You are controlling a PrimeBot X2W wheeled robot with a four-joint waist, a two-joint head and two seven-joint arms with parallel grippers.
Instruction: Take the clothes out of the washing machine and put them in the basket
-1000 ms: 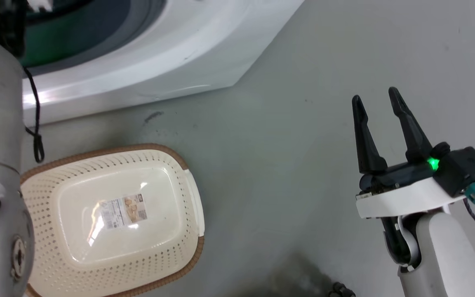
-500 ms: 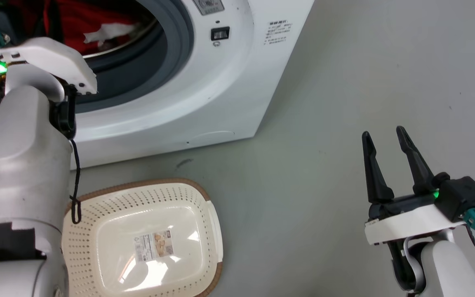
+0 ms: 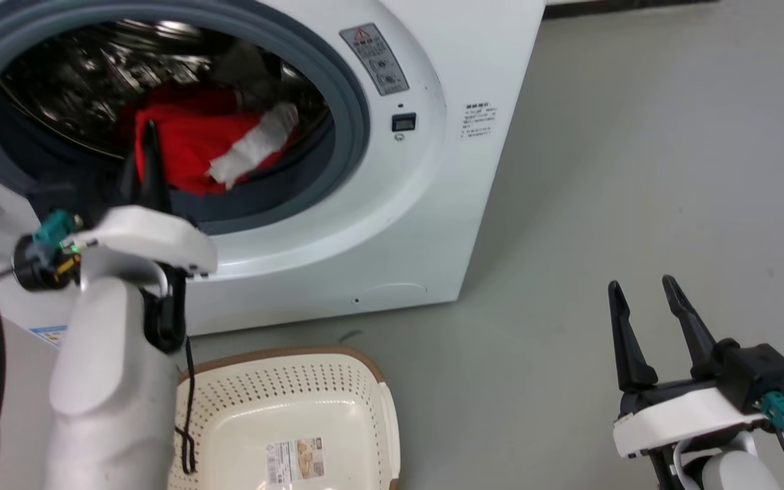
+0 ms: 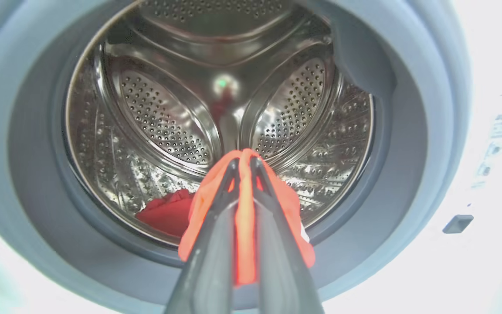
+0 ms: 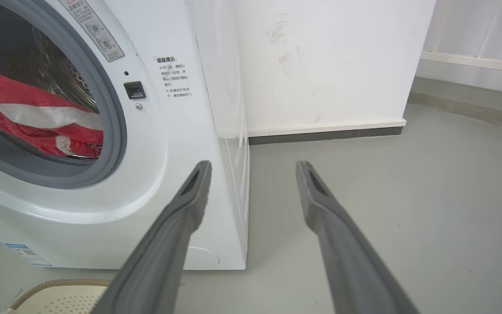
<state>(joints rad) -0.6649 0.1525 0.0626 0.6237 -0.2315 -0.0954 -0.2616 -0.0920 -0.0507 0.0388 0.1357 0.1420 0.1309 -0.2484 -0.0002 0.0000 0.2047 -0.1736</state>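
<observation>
- The left gripper [image 4: 242, 165], two long dark fingers, is pinched tight on a fold of bright red fabric garment [image 4: 292, 205] at the mouth of the large white front-loading washing machine [image 3: 426, 224].
- More red cloth with a white-grey panel [image 3: 249, 146] lies low in the perforated steel drum [image 4: 159, 113] (inside the grey rubber ring [image 3: 358, 102]).
- The right gripper [image 3: 640, 286] hangs over the grey floor [image 3: 603, 170], fingers spread wide, holding nothing.
- The low cream-white perforated plastic basket [image 3: 283, 381] sits on the floor just before the machine.

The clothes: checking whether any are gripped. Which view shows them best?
Left wrist view: red clothes pinched between the left gripper's shut fingers, more in the drum. Head view shows a red and white heap past that gripper; right wrist view, its side.
</observation>
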